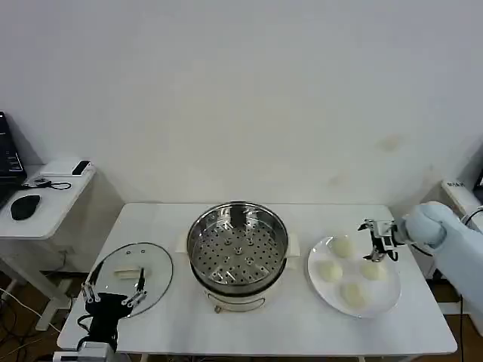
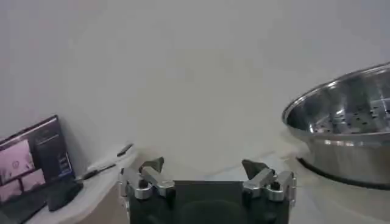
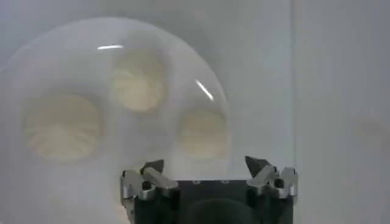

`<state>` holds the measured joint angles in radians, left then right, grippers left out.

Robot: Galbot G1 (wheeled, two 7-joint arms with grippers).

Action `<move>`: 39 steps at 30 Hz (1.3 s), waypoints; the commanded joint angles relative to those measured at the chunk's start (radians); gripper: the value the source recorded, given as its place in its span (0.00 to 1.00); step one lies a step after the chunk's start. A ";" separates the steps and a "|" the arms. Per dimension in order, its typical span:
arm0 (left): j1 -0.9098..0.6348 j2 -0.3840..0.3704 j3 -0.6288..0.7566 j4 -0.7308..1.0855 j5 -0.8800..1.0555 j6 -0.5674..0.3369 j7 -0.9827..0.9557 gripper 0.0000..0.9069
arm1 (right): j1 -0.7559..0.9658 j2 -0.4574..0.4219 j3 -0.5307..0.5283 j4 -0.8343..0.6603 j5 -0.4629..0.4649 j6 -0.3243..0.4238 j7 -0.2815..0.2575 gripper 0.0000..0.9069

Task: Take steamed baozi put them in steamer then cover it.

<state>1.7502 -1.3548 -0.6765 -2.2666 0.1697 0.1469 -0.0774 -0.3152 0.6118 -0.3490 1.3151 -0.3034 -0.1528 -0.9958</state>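
Nearest, left of the steamer [image 1: 238, 253], the left gripper [image 1: 114, 295] hangs over the near edge of the cover [image 1: 130, 278], fingers spread wide and holding nothing. That clear glass cover lies flat on the table [image 1: 302, 324], its cream bar handle [image 1: 127, 273] running left to right. Centrally stands the steamer, a shiny steel pot on a cream base, its perforated tray bare. Right of it a white plate [image 1: 353, 274] carries four pleated cream baozi [image 1: 330, 271], round and with no long axis. Above the plate's far right part the right gripper [image 1: 379, 243] points down, fingers apart, gripping nothing.
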 commanded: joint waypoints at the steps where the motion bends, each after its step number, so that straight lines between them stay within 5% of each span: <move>1: -0.002 0.001 -0.004 -0.002 0.005 0.002 0.004 1.00 | 0.159 0.072 -0.210 -0.123 -0.001 -0.033 -0.011 1.00; 18: 0.003 -0.002 -0.020 0.014 0.005 -0.009 0.006 1.00 | 0.131 0.197 -0.177 -0.245 -0.059 -0.039 0.042 1.00; 34: 0.004 -0.006 -0.019 0.017 0.005 -0.014 0.003 1.00 | 0.124 0.214 -0.178 -0.259 -0.069 -0.058 0.043 0.66; 39: 0.001 -0.007 -0.016 0.019 0.004 -0.018 0.005 1.00 | 0.130 0.194 -0.180 -0.232 -0.054 -0.058 0.032 0.64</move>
<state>1.7508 -1.3623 -0.6924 -2.2482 0.1731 0.1306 -0.0726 -0.1876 0.8042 -0.5264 1.0795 -0.3571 -0.2083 -0.9604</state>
